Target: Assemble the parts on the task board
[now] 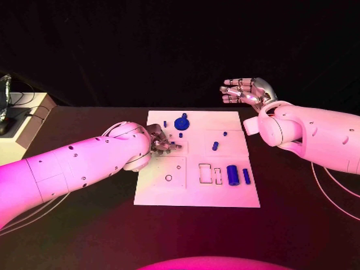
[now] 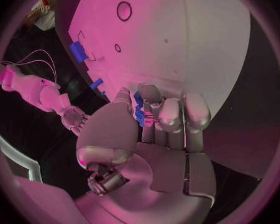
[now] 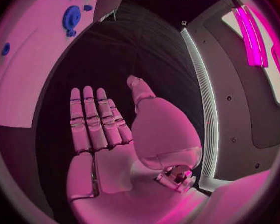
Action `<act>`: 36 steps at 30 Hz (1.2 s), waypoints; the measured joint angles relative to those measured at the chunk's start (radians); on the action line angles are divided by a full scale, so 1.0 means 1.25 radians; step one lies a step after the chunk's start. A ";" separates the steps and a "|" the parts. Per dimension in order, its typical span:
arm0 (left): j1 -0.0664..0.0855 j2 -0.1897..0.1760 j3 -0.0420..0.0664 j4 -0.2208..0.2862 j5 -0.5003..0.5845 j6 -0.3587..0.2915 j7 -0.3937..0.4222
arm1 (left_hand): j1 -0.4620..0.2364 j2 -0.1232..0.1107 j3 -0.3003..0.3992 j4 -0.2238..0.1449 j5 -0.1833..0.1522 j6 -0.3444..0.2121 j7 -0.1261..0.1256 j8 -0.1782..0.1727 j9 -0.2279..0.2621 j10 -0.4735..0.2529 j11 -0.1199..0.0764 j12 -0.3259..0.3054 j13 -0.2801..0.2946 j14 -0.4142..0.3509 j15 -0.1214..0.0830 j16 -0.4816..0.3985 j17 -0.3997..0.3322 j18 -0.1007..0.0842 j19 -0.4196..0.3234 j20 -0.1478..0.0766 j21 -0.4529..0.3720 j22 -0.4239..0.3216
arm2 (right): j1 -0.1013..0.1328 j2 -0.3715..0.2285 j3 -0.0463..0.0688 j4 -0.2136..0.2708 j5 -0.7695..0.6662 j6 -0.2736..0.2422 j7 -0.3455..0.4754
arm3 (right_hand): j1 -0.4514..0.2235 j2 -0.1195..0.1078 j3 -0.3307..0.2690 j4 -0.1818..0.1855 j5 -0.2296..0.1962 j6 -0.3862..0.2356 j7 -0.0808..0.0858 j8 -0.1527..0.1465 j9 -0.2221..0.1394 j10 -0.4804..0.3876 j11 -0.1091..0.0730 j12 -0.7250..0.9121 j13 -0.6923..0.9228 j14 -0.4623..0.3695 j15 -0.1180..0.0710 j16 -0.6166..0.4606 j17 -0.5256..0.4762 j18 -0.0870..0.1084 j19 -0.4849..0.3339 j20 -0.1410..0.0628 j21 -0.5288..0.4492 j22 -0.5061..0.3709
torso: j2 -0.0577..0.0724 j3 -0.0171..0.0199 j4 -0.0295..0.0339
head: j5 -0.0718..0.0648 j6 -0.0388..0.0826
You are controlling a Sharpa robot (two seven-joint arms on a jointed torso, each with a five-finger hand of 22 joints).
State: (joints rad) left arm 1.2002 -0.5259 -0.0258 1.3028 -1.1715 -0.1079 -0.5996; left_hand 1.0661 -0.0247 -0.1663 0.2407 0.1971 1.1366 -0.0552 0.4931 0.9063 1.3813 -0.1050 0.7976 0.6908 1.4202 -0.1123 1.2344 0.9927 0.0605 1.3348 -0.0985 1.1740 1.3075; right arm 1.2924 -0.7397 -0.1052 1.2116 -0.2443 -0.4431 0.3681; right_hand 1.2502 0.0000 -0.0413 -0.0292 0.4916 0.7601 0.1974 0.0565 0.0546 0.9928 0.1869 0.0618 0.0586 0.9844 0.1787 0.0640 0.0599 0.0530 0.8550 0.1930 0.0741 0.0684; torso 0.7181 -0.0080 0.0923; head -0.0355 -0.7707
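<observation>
The white task board (image 1: 198, 192) lies in the middle of the black table. My left hand (image 1: 160, 143) hovers low over the board's left side. In the left wrist view this hand (image 2: 153, 134) pinches a small blue part (image 2: 140, 115) between thumb and fingers. A round blue part (image 1: 181, 122) sits near the board's far edge. Two blue cylinders (image 1: 232, 174) (image 1: 246, 176) lie beside rectangular slots on the right, and small blue pins (image 1: 216, 145) lie mid-board. My right hand (image 1: 246, 91) is raised beyond the board's far right corner, fingers spread and holding nothing, its palm (image 3: 115, 134) bare.
A white box (image 1: 18, 135) with a dark object and a clear bag stands at the table's left edge. Thin cables (image 1: 334, 180) trail along the table under my right arm. Bare black table surrounds the board.
</observation>
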 measured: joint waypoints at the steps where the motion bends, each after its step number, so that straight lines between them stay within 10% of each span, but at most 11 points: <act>1: 0.000 -0.002 0.001 0.002 0.000 0.000 0.000 | -0.001 -0.005 0.003 0.006 -0.006 0.000 0.000 0.000 0.000 0.000 0.000 0.000 0.000 0.000 0.000 0.000 0.000 0.000 0.000 0.000 -0.004 0.000 | 0.000 0.000 0.000 0.000 0.000 0.000 0.000 | 0.000 0.000 0.002 -0.002 0.000 0.000 0.000 0.000 0.000 0.000 0.000 0.000 0.000 -0.002 0.002 0.000 0.000 0.000 0.000 0.000 0.000 0.000 | 0.000 0.0000 0.0000 | 0.000 0.000; 6: -0.001 -0.014 0.016 0.016 0.000 0.001 -0.001 | -0.020 -0.048 0.027 0.036 -0.102 0.000 0.000 0.000 -0.002 0.000 0.000 0.000 0.000 0.000 0.000 0.000 0.000 0.000 0.001 -0.001 -0.006 0.000 | -0.002 -0.003 0.000 0.001 -0.001 0.000 0.000 | 0.000 0.000 0.002 -0.009 0.000 0.000 0.000 0.000 0.000 0.000 0.000 0.000 0.000 -0.006 0.000 0.000 0.000 0.000 -0.003 0.003 0.000 0.000 | 0.000 -0.0001 -0.0004 | 0.000 0.004; 12: -0.002 -0.035 0.041 0.039 0.003 0.001 -0.001 | -0.031 -0.059 0.043 0.036 -0.113 0.000 0.000 0.000 -0.002 -0.002 0.002 0.000 0.000 -0.003 -0.003 0.000 -0.002 0.000 0.003 -0.003 -0.011 0.000 | -0.003 -0.006 0.000 0.001 -0.001 0.000 -0.001 | 0.000 0.000 0.002 -0.009 0.000 0.000 0.000 0.000 0.000 0.000 0.000 0.000 0.000 -0.006 0.000 0.000 0.000 0.000 -0.003 0.003 0.000 0.000 | 0.000 0.0002 -0.0003 | 0.000 0.006; 21: -0.004 -0.096 0.124 0.092 0.060 0.008 0.013 | 0.038 -0.062 0.053 0.026 -0.113 -0.077 0.045 -0.039 -0.029 -0.080 0.034 -0.027 -0.012 -0.047 0.006 -0.120 -0.130 0.000 -0.078 -0.019 -0.156 -0.023 | -0.004 -0.013 0.000 0.003 -0.001 0.000 -0.001 | 0.000 0.000 0.003 -0.015 0.000 0.000 0.000 0.000 0.000 0.001 0.001 0.000 0.000 -0.006 0.000 0.000 0.000 0.000 -0.003 0.003 0.000 0.000 | 0.000 -0.0001 0.0001 | -0.002 0.012; 28: -0.002 -0.111 0.151 0.062 0.118 0.024 0.035 | 0.083 -0.054 0.198 -0.025 -0.113 -0.137 0.115 -0.149 -0.240 -0.176 0.093 -0.109 -0.104 -0.133 0.056 -0.247 -0.233 0.025 -0.184 0.045 -0.412 -0.170 | -0.004 -0.017 0.000 0.005 -0.002 0.000 -0.001 | 0.000 0.000 0.003 -0.015 0.000 0.000 0.000 0.000 0.000 0.006 0.000 0.000 0.000 -0.006 0.000 0.000 0.000 0.000 -0.003 0.003 0.000 0.000 | -0.003 -0.0003 0.0032 | -0.001 0.016; 36: 0.013 -0.071 0.156 -0.043 0.158 0.037 0.075 | 0.074 -0.095 0.228 0.008 -0.113 -0.179 0.147 -0.162 -0.407 -0.207 0.118 -0.179 -0.241 -0.134 0.074 -0.200 -0.219 0.039 -0.160 0.061 -0.420 -0.165 | -0.004 -0.017 0.000 0.009 -0.002 0.000 -0.001 | 0.000 0.000 0.003 -0.015 0.000 0.000 0.000 0.000 0.000 0.006 0.000 0.000 0.000 -0.006 0.000 0.000 0.000 0.000 -0.003 0.003 0.000 0.000 | -0.003 -0.0018 0.0038 | 0.003 0.026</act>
State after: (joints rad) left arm 1.2161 -0.6140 0.1698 1.2486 -0.9740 -0.0618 -0.5058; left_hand 1.1590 -0.1434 0.1193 0.2512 0.0560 0.9125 0.1287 0.2905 0.3981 1.1221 0.0429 0.5745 0.3893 1.2521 -0.0199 0.9848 0.7192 0.1088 1.1344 -0.0226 0.6491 1.1010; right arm 1.2871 -0.7604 -0.1052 1.2225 -0.2465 -0.4433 0.3674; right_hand 1.2502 0.0000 -0.0380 -0.0484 0.4916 0.7601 0.1974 0.0565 0.0546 1.0000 0.1869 0.0618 0.0586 0.9773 0.1789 0.0639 0.0600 0.0530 0.8517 0.1966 0.0741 0.0686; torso 0.7138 -0.0103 0.0971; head -0.0313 -0.7380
